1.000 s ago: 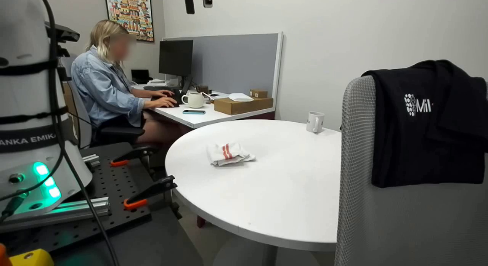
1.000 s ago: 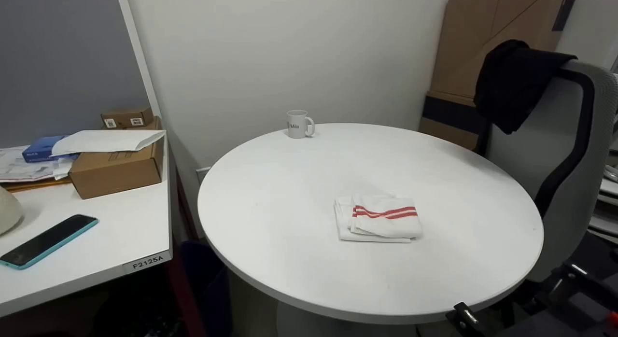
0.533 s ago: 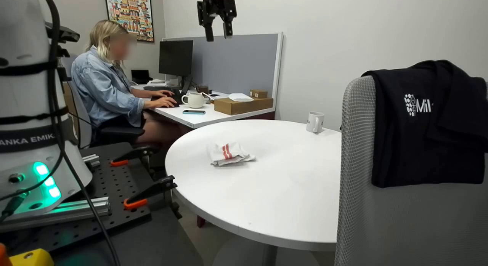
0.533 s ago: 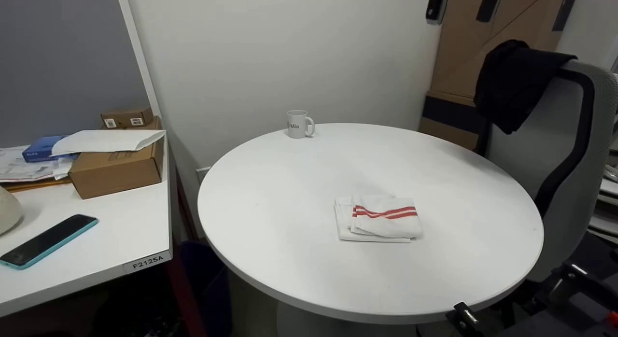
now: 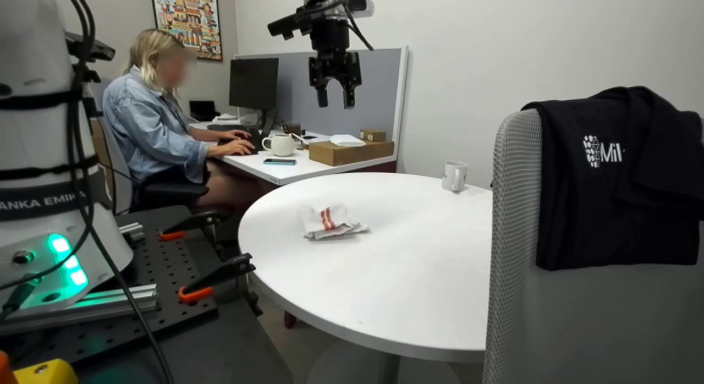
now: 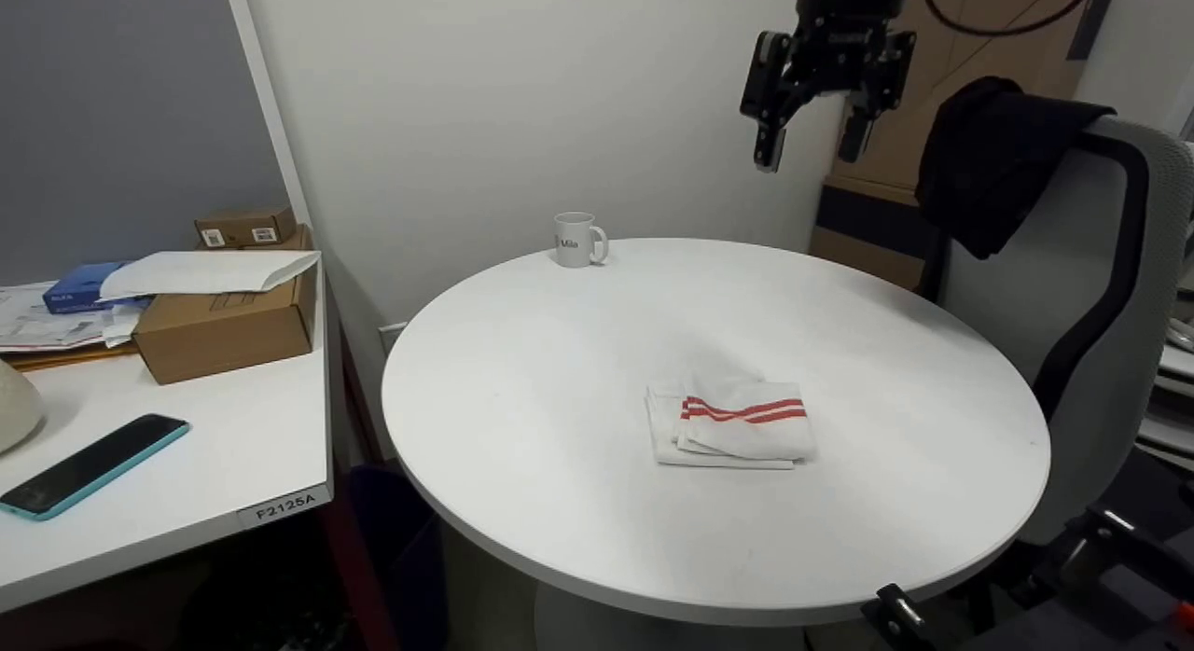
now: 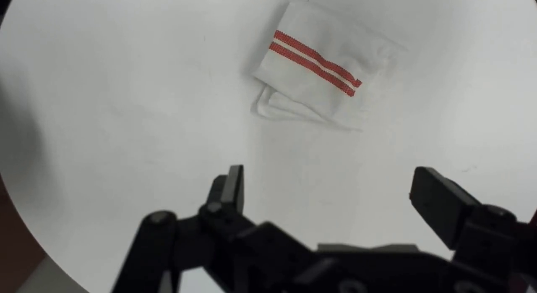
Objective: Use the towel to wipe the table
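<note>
Hanging above round table, gripper, fingers spread wide. Folded towel lies on table below, untouched, in all views. Mug shows in both exterior views only; seated person in exterior view alone.

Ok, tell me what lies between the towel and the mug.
Just a bare stretch of white tabletop between the towel and the mug, in both exterior views.

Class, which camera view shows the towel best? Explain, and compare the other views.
The wrist view: it looks down on the towel, which appears largest, with two red stripes and layered folds, though one end fades into the white table. Both exterior views show it smaller, at a slant, folded, stripes visible.
</note>
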You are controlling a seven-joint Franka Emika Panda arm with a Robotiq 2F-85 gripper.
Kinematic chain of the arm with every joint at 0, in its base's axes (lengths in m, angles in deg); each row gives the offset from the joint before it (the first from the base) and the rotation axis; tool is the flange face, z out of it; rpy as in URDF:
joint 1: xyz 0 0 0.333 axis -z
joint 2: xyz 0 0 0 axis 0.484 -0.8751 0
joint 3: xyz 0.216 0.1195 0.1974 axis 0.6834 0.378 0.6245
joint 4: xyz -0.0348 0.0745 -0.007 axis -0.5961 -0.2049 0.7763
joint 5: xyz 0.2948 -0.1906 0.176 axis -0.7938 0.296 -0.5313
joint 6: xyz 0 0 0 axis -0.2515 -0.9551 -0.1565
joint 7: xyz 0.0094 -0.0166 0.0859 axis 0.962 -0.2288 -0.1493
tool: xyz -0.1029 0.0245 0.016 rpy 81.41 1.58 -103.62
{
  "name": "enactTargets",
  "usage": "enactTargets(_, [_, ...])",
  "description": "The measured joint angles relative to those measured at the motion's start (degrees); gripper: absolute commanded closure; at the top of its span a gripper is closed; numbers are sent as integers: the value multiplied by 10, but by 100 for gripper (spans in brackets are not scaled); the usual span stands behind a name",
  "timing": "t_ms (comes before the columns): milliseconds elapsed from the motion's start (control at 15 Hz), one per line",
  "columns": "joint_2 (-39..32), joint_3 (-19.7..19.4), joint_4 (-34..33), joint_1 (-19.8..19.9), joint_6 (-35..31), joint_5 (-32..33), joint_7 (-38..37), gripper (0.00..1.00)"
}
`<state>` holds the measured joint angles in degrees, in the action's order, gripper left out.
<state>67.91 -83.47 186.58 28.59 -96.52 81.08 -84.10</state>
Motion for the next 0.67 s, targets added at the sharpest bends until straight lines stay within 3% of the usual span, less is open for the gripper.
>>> enactTargets(667, [-180,10,-32,-1,-130,38,-37,0])
